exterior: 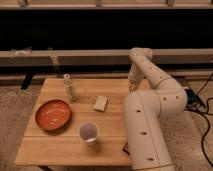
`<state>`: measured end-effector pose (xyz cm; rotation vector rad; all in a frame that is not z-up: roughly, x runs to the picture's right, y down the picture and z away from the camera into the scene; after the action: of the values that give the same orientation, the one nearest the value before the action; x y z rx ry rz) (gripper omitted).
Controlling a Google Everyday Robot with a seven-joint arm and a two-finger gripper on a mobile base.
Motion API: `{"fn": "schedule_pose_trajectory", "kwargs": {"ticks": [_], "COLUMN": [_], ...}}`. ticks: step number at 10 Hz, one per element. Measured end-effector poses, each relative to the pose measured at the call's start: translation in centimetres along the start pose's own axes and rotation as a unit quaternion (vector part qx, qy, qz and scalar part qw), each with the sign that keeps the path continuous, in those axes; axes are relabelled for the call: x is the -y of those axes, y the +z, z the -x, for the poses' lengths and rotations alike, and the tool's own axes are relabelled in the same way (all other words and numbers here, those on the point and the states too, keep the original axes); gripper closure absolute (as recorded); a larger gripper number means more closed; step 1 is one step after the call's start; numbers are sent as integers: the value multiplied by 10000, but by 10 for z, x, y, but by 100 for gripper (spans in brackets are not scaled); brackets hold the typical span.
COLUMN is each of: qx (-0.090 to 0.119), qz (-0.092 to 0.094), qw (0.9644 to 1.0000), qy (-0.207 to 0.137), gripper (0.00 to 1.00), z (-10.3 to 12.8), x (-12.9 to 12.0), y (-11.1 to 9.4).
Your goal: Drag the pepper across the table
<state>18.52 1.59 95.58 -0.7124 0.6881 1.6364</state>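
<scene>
Camera view: gripper (133,86) low at table (55,150) far right edge, grasp state cannot be told, pepper not discernible, orange plate (52,115) left, surface bare, white cup (89,132) upright near it, interior plain white.

Likely a robot lab or office test space: speckled carpet (15,110), cables (202,107) trailing on the right, a pale ledge (90,56) under dark windows (75,30). The gripper (132,86) hangs over the far right edge of the table (60,150).

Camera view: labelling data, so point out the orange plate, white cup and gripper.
orange plate (52,115), camera view, bare middle.
white cup (88,132), camera view, opening.
gripper (133,86), camera view, tip, by table (60,150) far right edge.
</scene>
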Motion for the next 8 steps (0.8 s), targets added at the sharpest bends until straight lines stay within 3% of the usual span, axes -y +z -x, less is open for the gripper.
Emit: {"fn": "schedule_pose_trajectory", "kwargs": {"ticks": [2, 5, 8], "qx": [104, 340, 707], "qz": [97, 280, 315], "qw": [9995, 9944, 9807], "qy": [-265, -961, -1794], "gripper": [100, 100, 100], "z": [3, 12, 7], "x": [-20, -90, -138], "y": [-4, -14, -26]}}
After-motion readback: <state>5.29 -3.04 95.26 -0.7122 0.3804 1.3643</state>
